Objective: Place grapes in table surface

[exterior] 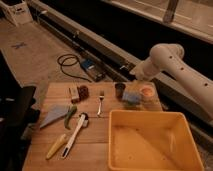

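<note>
The grapes (83,91), a small dark maroon cluster, lie on the light-brown plank table surface (95,135) near its far left edge, next to a small tan block (74,93). My gripper (136,76) hangs at the end of the white arm (167,55), above the table's far right edge. It is behind the blue sponge (132,97) and the dark cup (120,89), well to the right of the grapes. Nothing shows in the gripper.
A large yellow tub (150,142) fills the front right of the table. A fork (101,102), an orange bowl (146,91), a grey wedge (53,115), a green item (70,116), a white brush (75,132) and a yellow utensil (55,146) also lie on the table.
</note>
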You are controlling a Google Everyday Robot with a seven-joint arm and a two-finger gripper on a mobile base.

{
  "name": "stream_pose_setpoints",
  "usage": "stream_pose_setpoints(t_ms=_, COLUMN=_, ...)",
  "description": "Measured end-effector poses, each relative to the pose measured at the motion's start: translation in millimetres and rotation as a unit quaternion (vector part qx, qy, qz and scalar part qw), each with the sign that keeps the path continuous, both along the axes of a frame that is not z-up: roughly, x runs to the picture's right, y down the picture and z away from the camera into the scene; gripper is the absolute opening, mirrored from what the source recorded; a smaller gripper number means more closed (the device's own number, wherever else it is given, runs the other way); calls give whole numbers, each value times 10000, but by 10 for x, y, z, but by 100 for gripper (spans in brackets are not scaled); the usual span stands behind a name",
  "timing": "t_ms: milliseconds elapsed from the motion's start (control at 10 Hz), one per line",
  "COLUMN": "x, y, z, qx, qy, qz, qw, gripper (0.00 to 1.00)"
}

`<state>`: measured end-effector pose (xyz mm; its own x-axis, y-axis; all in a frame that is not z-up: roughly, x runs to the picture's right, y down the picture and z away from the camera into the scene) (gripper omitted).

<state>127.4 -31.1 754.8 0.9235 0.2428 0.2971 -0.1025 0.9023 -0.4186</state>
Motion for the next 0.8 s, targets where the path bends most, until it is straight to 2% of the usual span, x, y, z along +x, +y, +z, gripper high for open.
stream_pose_setpoints(t_ms=500, x=-2, y=-4, z=2, qx=27, qy=25, qz=-6, qw=10000, gripper=70)
stream_pose_setpoints(t_ms=700, x=-81, y=-52, z=27, qx=133, qy=23, qz=-136, qw=9998, gripper=70)
stream_pose_setpoints(t_ms=800, x=-209, y=-87, z=55, qx=197, qy=-5, qz=-259, qw=9995, gripper=70)
